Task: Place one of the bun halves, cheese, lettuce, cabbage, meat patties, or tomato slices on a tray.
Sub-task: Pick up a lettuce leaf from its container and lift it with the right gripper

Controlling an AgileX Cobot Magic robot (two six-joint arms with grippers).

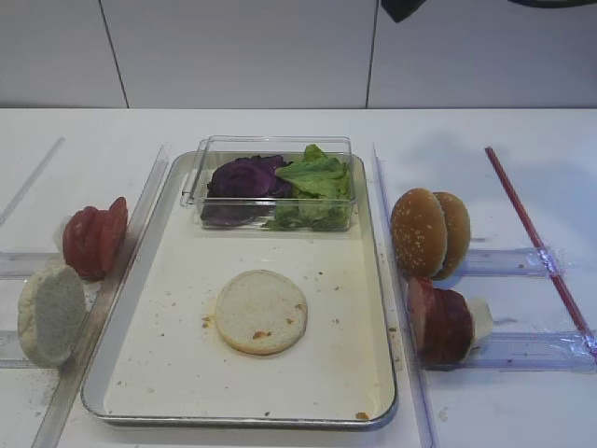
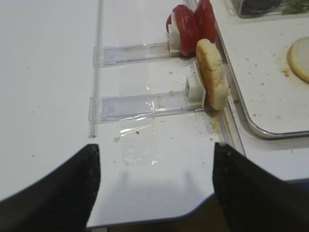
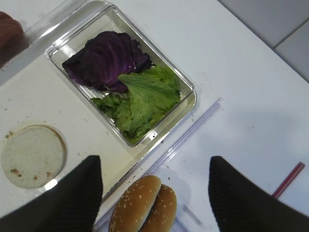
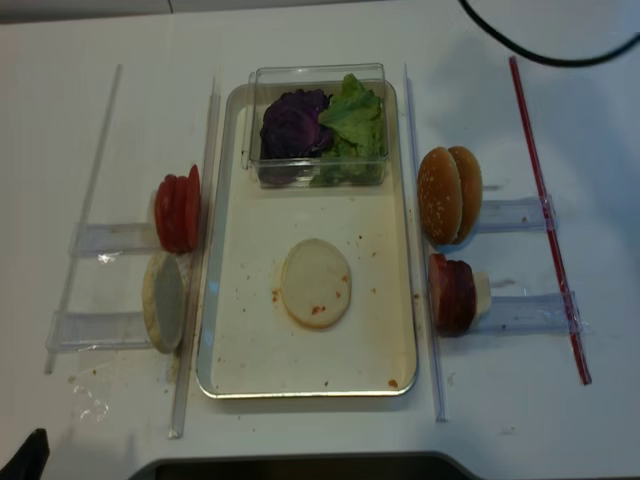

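A flat pale bun half lies in the middle of the silver tray. Purple cabbage and green lettuce share a clear box at the tray's back. Two sesame bun halves stand on edge right of the tray, with meat patties in front of them. Tomato slices stand left of the tray. No cheese shows. My right gripper hangs open and empty above the sesame buns. My left gripper is open and empty over the table's front left.
The clear plastic box sits on the tray's far end. A speckled floury disc stands in a clear rail holder at the left. Clear acrylic rails and a red rod lie at the right. The table edge is close below my left gripper.
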